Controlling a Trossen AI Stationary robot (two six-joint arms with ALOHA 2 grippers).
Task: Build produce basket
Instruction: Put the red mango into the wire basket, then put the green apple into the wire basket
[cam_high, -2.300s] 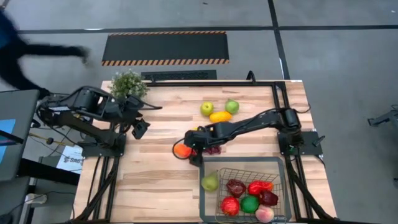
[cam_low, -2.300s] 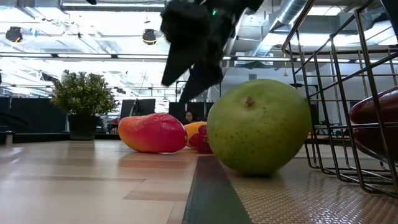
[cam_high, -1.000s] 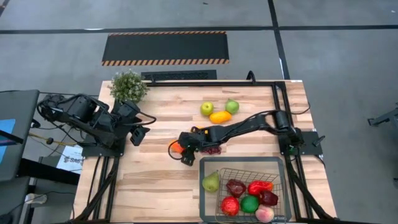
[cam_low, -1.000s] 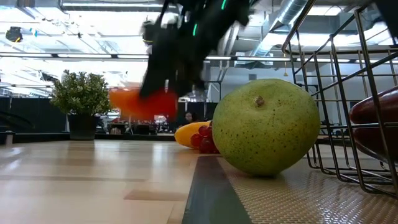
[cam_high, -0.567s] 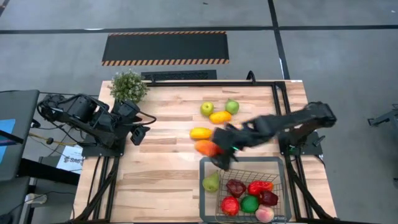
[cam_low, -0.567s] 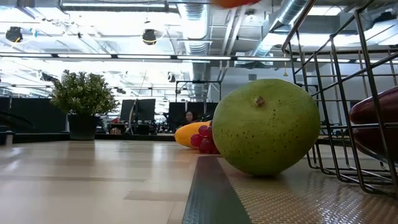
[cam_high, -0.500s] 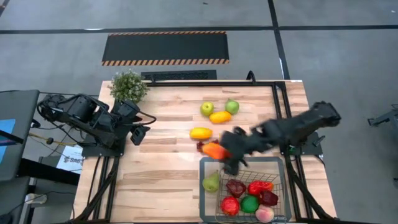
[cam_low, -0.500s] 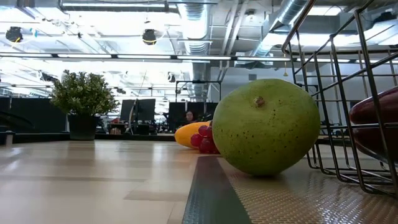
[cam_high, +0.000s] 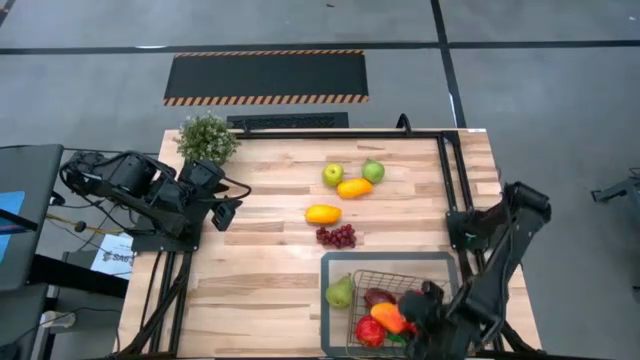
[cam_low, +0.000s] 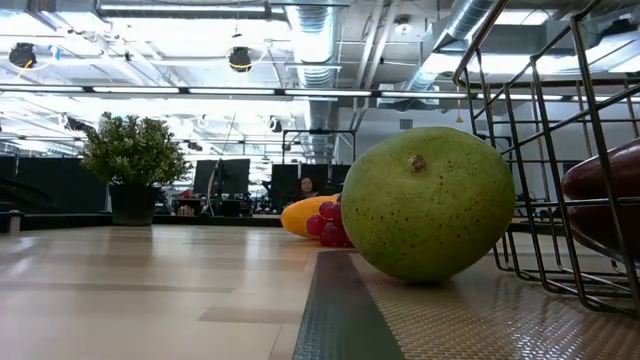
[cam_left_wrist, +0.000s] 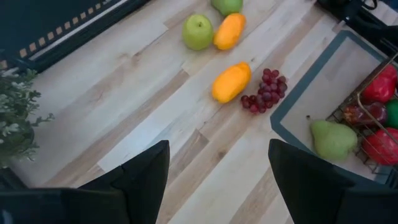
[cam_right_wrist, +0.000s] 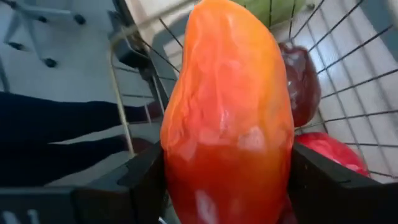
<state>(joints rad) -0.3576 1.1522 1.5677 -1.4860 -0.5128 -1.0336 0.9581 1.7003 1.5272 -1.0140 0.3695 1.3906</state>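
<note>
- Right gripper over the basket at the table's near right, fingers clamped on an orange-red mango (fills the right wrist view).
- Left gripper spread wide and empty, parked at the left edge near the potted plant.
- Open wood left of the basket; pear on the grey-bordered mat beside it.
- Yellow mango and grapes mid-table.
- No readable writing.
- Low view shows neither arm.

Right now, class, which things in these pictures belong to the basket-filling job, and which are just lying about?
Job:
basket
orange-red mango in right gripper
pear
grapes
yellow mango
green apples

Lying about:
potted plant
left gripper, parked open
</note>
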